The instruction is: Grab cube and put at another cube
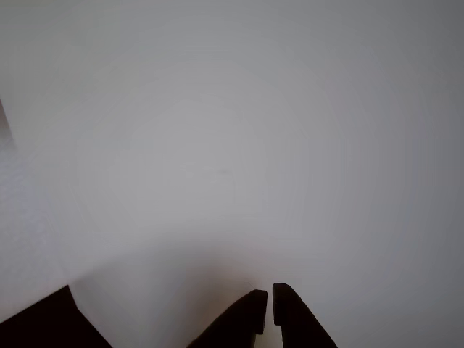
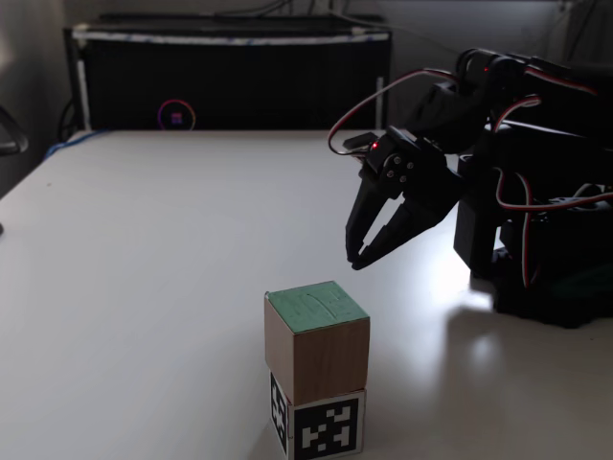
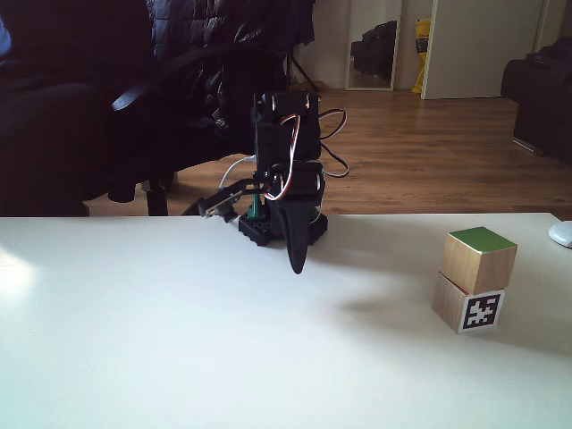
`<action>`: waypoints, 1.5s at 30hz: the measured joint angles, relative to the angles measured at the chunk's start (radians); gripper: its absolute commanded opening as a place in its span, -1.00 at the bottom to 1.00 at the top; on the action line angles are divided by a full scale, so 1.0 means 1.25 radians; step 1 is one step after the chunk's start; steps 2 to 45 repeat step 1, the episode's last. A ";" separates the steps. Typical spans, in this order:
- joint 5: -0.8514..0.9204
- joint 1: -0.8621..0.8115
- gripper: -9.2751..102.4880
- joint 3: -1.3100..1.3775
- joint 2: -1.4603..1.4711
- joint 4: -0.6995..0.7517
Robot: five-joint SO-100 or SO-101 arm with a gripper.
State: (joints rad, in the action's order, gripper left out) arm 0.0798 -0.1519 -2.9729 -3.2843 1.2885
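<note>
Green-topped and pale-sided, the wooden cube (image 2: 317,340) sat squarely on top of the other cube (image 2: 319,425), the two stacked and touching near the front edge of the white surface (image 2: 153,268) in a fixed view. That lower cube showed black-and-white square marker patterns on its visible sides; I could not make out any coloured face on it. In the other fixed view the same stack stood at the right, green-faced cube (image 3: 479,258) above, marker cube (image 3: 470,307) below, with a soft shadow spreading to its left. My claw (image 2: 355,261) hung above the surface behind and to the right of the stack, well apart from it, pointing down with its black fingers drawn together at the tips and nothing between them. From the other fixed view my claw (image 3: 296,268) looked like a single dark point below my arm, whose red, white and black wires looped beside the servos. In the other view my two fingertips (image 1: 267,296) rose from the bottom edge with only a thin slit between them, over bare white surface.
</note>
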 measured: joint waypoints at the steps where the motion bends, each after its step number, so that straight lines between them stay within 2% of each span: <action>1: 0.000 0.000 -0.83 0.000 0.000 0.000; 45: 0.000 0.000 -0.83 0.000 0.000 0.000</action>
